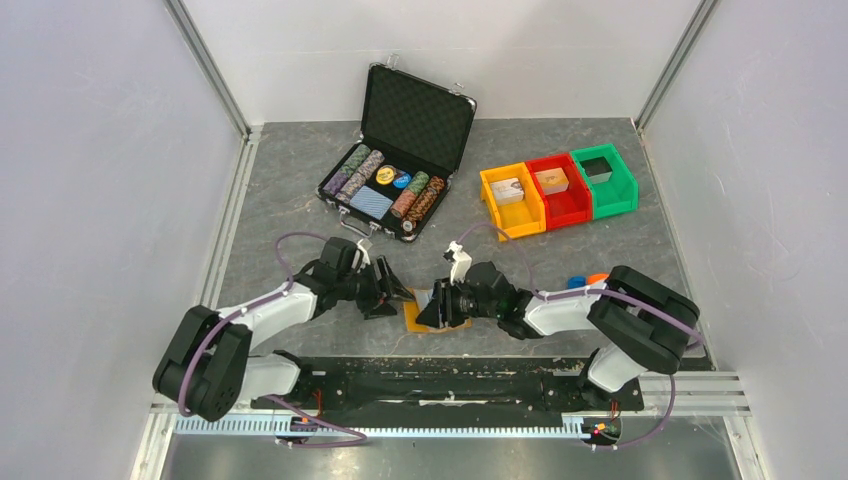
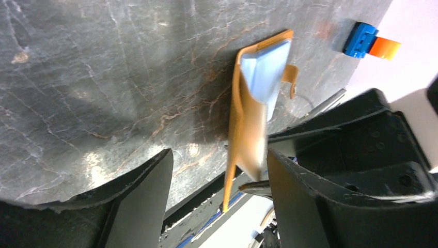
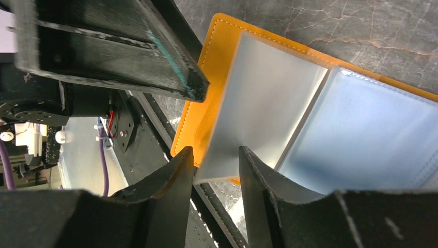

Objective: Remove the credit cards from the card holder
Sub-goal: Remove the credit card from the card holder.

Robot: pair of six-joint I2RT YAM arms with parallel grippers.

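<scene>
Claws of both arms stand at the card holder, which lies opened on the grey surface near the front edge. The right claw is part open at the lower corner of one pale, frosted leaf of the holder, and this leaf stands up from the orange cover. Beside it a light blue card sits inside a clear sleeve. The left claw is open, its fingers spread wide. The holder shows edge-on close to one finger; whether they touch I cannot tell.
</scene>
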